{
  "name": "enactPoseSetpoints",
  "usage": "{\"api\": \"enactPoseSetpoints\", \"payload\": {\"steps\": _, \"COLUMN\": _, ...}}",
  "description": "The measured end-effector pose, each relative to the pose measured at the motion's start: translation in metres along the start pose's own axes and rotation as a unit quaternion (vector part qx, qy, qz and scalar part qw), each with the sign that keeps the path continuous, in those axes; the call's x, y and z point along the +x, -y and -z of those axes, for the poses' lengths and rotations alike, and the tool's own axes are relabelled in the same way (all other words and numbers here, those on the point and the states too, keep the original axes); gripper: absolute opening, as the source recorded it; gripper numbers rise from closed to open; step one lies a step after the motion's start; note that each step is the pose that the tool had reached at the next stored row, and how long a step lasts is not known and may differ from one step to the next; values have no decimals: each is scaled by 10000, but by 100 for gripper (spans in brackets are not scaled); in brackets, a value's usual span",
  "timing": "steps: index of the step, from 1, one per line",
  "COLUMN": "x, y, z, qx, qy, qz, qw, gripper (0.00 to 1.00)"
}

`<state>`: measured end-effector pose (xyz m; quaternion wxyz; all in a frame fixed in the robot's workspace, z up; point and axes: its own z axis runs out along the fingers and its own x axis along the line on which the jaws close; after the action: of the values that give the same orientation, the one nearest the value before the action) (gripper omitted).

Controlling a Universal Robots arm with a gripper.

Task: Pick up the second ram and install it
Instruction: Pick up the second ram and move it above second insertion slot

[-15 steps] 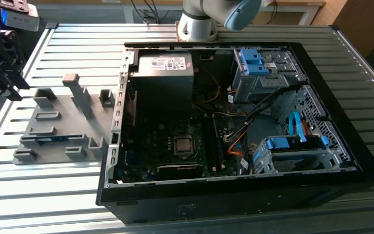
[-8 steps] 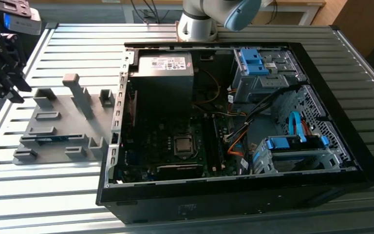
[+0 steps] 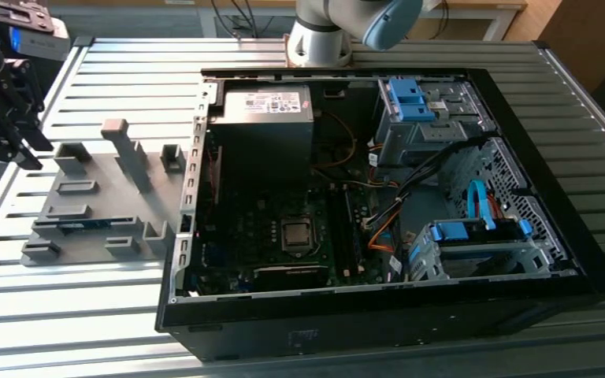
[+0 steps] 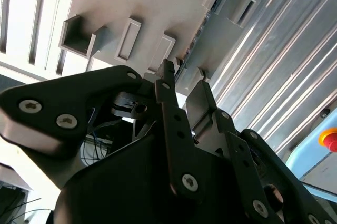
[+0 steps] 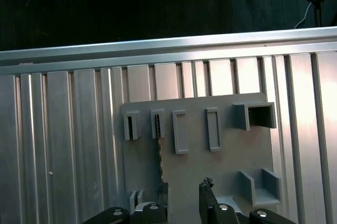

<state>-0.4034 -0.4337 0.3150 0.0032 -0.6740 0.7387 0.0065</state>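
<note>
The second ram point(image 3: 78, 225) is a thin blue-green strip standing on edge in a slot of the gray rack point(image 3: 103, 197), on the exterior view's left. In both wrist views it shows edge-on as a dark thin line point(image 5: 158, 150) point(image 4: 192, 42). My gripper point(image 3: 31, 150) hangs above the rack's outer side, open, with nothing between its fingers. In the first wrist view the gripper point(image 5: 184, 192) points down at the rack, and one fingertip point(image 5: 164, 191) is close to the strip's near end. The second wrist view has the gripper point(image 4: 181, 84) just off the rack.
An open black computer case point(image 3: 554, 260) lies on the slatted metal table point(image 3: 124, 71), with the motherboard point(image 3: 281, 236), a power supply point(image 3: 265, 106) and blue drive-bay clips point(image 3: 408, 98) inside. The arm's base point(image 3: 318, 39) stands behind it. The table's edge point(image 5: 158, 45) runs close beyond the rack.
</note>
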Motion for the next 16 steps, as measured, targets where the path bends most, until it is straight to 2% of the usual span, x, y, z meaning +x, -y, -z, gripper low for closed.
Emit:
{"api": "enactPoseSetpoints", "payload": {"steps": 7, "x": 1, "y": 0, "z": -39, "qx": 0, "qy": -3, "qz": 25, "qw": 10000, "gripper": 37}}
{"api": "enactPoseSetpoints", "payload": {"steps": 16, "x": 14, "y": 1, "z": -130, "qx": 0, "qy": -5, "qz": 31, "qw": 10000, "gripper": 37}}
